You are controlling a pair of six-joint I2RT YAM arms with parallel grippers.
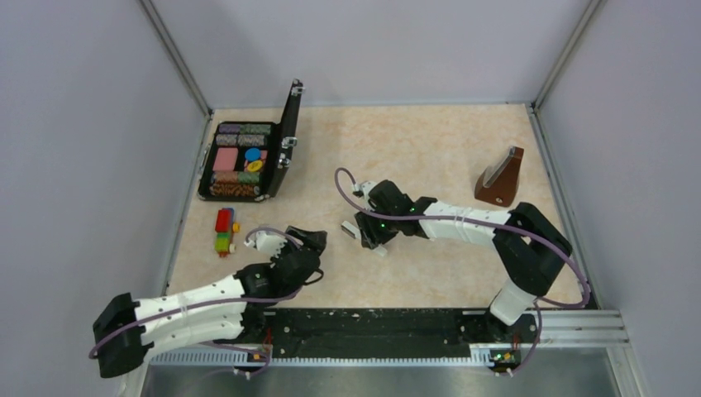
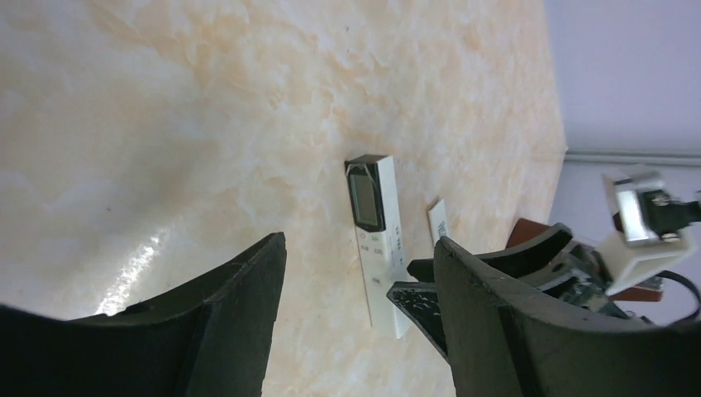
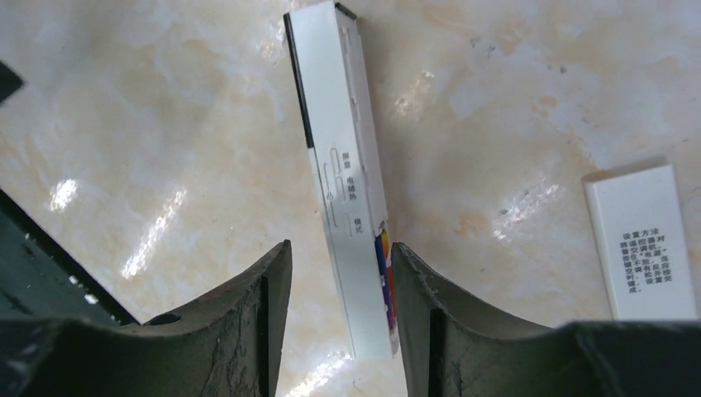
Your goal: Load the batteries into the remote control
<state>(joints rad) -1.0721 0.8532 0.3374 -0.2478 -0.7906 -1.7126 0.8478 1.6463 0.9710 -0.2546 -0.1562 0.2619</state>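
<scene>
Right gripper [image 3: 339, 306]: jaws straddle the remote's lower end, one finger on each long edge; whether they press it or only flank it, I cannot tell.
Left gripper [image 2: 360, 322]: spread apart and empty, aimed across the table toward the remote.
Remote [image 3: 343, 174]: lies near mid-table, seemingly on its narrow side, dark screen end pointing away from the right wrist; the left wrist view shows that screen at its far end [image 2: 366, 198].
Cover [image 3: 645, 240]: small white plate with printed text, flat on the table [image 1: 430, 149] just beside the remote, not touching it; probably the battery door.
Batteries: colourful ones show in the open compartment at the remote's lower end.
Handling: remote looks like a light, rigid plastic bar with smooth faces, likely to slide or tip on the glossy top if nudged; it should tolerate a firm pinch.
Where to hold: across the narrow width near the middle, clear of the screen and of the open compartment.
Other items: blocks [image 1: 224, 231] by the left arm, metronome [image 1: 501, 177] and open case [image 1: 245, 160] well apart.
</scene>
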